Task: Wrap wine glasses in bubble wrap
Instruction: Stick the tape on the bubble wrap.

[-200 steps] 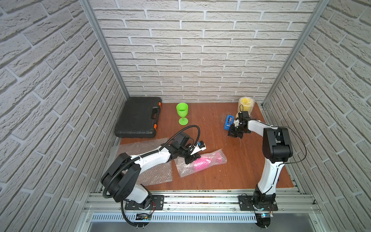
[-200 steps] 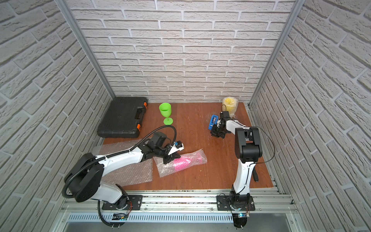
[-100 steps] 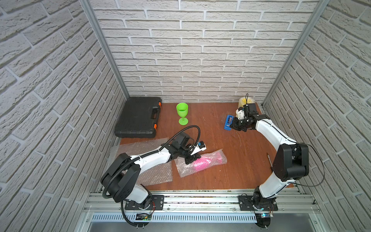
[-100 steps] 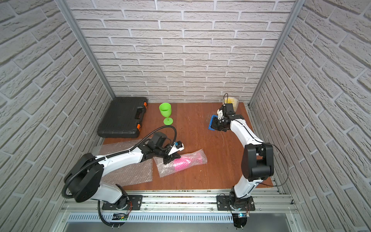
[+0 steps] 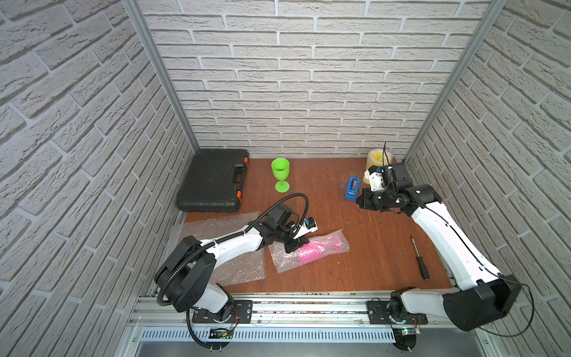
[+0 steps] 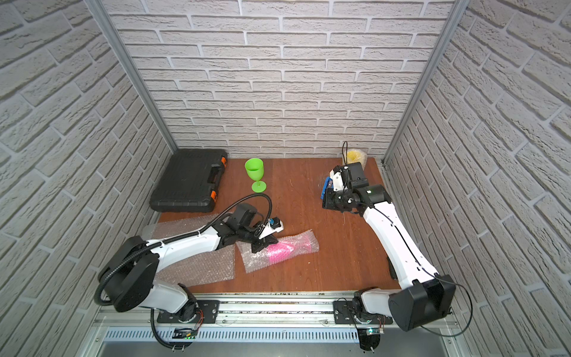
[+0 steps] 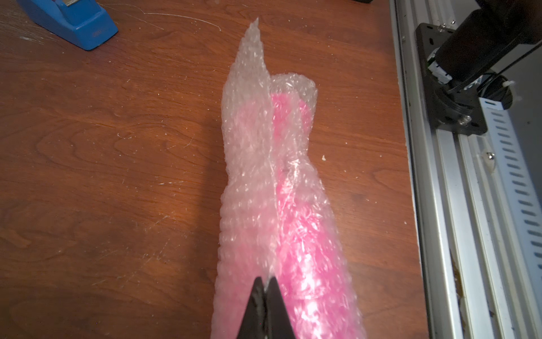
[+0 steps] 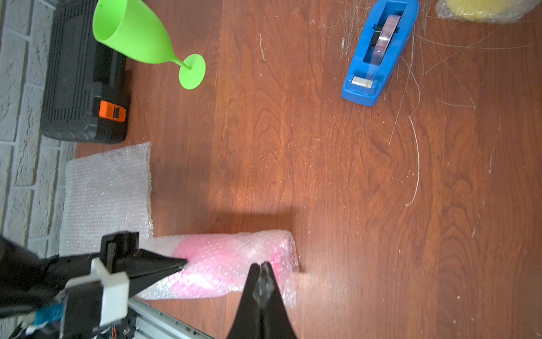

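Lower left, nearest the rail: spare sheets lay flat. Lower centre: pink goblet lay on its side on the table, rolled in bubble wrap, with no tape on it that I could see.

Risk there: only one pinch on the seam held the roll shut. Any slip or early release and the springy sheet would likely uncurl. Tugging on that pinch could also drag or roll the whole bundle.

Right of centre, further up: right gripper hung above the table near the blue tape dispenser. A sloppy approach could shove the light dispenser instead of pulling tape.

Back edge: green goblet stood upright and bare, upper centre. Yellow goblet sat in the upper right corner, already wrapped.

Jaws: left gripper had its jaws together, clamped on the wrap's overlapping seam over the goblet. Right gripper's jaws were together too. There may have been a sliver of clear tape between the tips, but the wrist view was too blurry to say.
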Motion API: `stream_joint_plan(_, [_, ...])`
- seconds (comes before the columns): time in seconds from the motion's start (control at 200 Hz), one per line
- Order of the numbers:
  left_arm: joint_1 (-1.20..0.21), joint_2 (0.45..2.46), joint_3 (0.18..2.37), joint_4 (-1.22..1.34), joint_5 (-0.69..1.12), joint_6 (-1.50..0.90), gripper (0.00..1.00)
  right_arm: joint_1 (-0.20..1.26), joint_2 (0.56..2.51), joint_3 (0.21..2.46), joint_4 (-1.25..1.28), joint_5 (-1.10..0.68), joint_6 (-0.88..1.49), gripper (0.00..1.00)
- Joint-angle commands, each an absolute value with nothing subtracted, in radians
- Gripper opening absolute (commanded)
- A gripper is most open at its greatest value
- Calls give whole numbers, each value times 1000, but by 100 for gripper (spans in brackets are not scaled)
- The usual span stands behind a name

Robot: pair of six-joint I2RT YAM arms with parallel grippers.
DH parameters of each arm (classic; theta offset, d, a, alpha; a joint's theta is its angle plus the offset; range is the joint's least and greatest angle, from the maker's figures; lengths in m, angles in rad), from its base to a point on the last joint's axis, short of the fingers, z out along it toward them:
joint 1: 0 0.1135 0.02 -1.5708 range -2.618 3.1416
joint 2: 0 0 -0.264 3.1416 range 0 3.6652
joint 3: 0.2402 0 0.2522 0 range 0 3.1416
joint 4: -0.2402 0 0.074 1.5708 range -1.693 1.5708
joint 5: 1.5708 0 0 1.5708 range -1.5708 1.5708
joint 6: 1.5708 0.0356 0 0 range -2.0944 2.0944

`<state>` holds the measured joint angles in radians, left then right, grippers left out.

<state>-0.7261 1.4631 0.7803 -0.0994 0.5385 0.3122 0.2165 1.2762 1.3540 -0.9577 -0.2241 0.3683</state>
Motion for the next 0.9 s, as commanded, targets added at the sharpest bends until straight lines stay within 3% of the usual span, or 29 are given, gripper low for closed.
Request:
stream_joint_plan(0.0, [-737,1456,746,-147,522,315,2,264,1211,1383,-1106,-190,415,3])
stream_joint_plan(0.36, [-740,1457,728,-125,523,313,2,513,1167,1293,-1215,-263,602,3])
stream_joint_plan(0.66, [-744,1454,733,-129,528,315,2,712,1306,1206,-945,-148,809,3])
stream_joint_plan(0.9, [-759,1451,727,-124,529,315,2,732,1421,1184,-724,-38,908,3])
